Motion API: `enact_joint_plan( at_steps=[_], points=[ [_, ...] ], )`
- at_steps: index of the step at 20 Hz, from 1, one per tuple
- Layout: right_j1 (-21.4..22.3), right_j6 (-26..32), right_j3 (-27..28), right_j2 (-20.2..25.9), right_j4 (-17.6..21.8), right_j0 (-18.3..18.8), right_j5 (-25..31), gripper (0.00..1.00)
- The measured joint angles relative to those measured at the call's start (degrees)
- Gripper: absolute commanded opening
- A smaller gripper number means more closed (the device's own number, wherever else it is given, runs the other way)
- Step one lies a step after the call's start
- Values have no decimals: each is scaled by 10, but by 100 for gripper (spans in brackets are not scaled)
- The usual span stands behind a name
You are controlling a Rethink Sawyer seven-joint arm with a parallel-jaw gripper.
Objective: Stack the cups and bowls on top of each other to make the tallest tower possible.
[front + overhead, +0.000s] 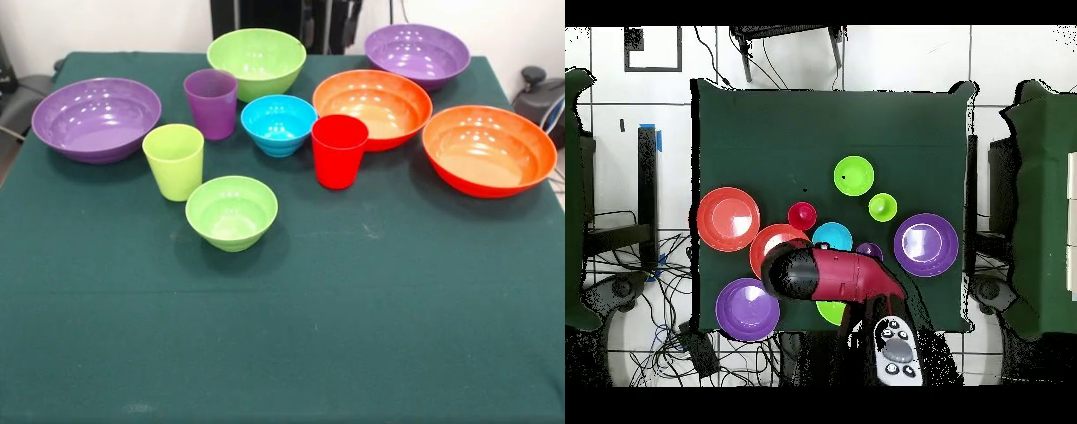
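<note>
a: what do you have on the dark green cloth-covered table (371,336)?

b: from my seat, nothing is stacked. all pieces stand apart, upright, mouths up. in the front view the smooth lime-green plastic cup (174,160) stands left of centre, with the small ribbed lime-green plastic bowl (231,211) just beside it, nearer the camera. the translucent purple plastic cup (211,103) is behind the lime-green cup, and the small ribbed blue plastic bowl (279,124) sits between that purple cup and the smooth red plastic cup (339,150).

a: and the bigger bowls?

b: the medium lime-green ribbed bowl (257,61) is at the back, behind the purple cup. one wide purple ribbed bowl (96,118) is at the left, the other wide purple bowl (417,55) at the back right. the two wide orange ribbed bowls sit side by side on the right: the nearer-centre orange bowl (372,107) close behind the red cup, the outer orange bowl (488,148) towards the table's right edge.

a: the gripper?

b: i only see the red and black arm (830,276) from overhead, lying over the bowls near the base. its gripper end is not clear to me, so i cannot tell whether it is wide or narrow.
</note>
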State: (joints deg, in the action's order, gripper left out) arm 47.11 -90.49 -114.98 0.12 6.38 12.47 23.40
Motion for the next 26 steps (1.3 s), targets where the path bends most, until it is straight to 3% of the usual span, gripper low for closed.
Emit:
enact_joint_plan(
  at_steps=[14, 26],
  points=[
    [-92, 0, 67, 32, 69, 95, -7, 100],
    [-141, 0, 159, 92, 108, 171, 50, 100]
  ],
)
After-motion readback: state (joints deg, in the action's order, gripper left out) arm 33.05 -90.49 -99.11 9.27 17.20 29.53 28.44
